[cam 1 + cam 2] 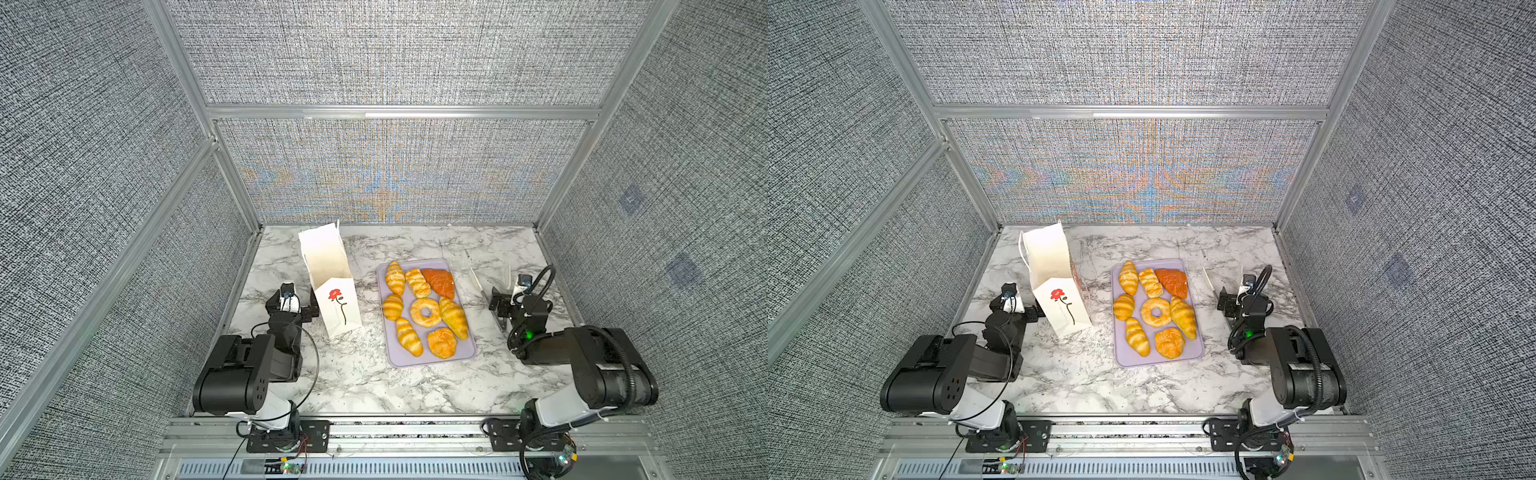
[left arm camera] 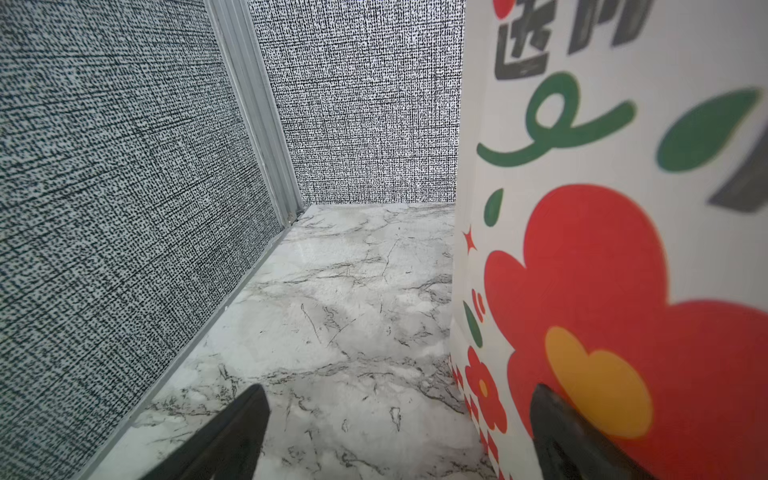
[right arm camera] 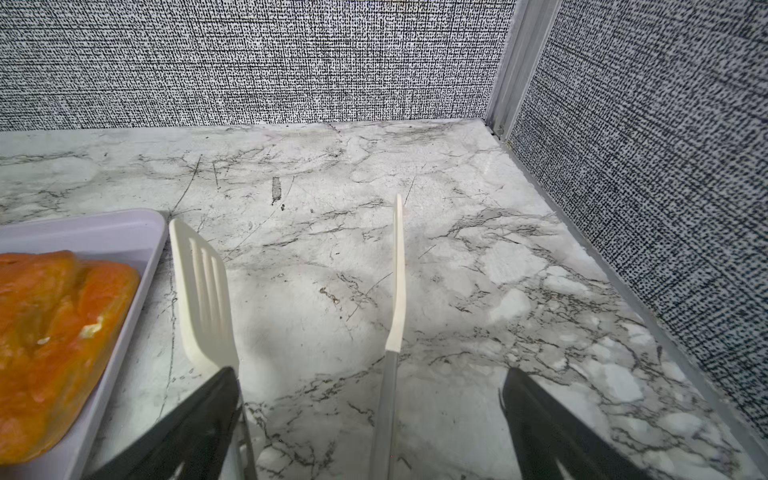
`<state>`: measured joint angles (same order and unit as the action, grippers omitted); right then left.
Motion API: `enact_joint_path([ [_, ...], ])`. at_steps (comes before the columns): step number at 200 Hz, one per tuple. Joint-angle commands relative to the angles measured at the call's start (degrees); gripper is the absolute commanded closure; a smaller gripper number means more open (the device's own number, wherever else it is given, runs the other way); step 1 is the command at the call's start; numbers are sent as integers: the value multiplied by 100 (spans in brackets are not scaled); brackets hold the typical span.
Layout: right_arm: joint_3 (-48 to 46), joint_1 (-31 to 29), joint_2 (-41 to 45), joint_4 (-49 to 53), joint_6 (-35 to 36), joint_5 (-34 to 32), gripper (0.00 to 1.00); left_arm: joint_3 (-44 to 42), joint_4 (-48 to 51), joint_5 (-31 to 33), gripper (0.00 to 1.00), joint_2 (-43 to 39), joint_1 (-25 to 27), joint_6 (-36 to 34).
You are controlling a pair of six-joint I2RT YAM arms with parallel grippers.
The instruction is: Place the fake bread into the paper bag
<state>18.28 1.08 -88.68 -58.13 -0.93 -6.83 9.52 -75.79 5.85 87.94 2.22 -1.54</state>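
Fake bread on tray, between left jaws and right jaws; both gaping.

The left arm and the right arm are both built of chunky matte-black cylindrical motor housings joined by glossy white links, and each stands on a black mounting plate dotted with screw holes. A thin black cable loops off the left arm, while a ribbed black hose runs along the right arm, where a small green light glows. The left gripper and the right gripper have dark, tapering fingers.
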Motion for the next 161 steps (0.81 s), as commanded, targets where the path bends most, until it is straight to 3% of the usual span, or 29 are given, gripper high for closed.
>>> enact_joint_path([
  [1, 21, -10, 18, -40, -39, 32, 1, -3, -201, -27, 1, 4, -1, -26],
  [161, 52, 88, 17, 12, -97, 208, 1, 23, -158, -39, 1, 13, 6, -20],
])
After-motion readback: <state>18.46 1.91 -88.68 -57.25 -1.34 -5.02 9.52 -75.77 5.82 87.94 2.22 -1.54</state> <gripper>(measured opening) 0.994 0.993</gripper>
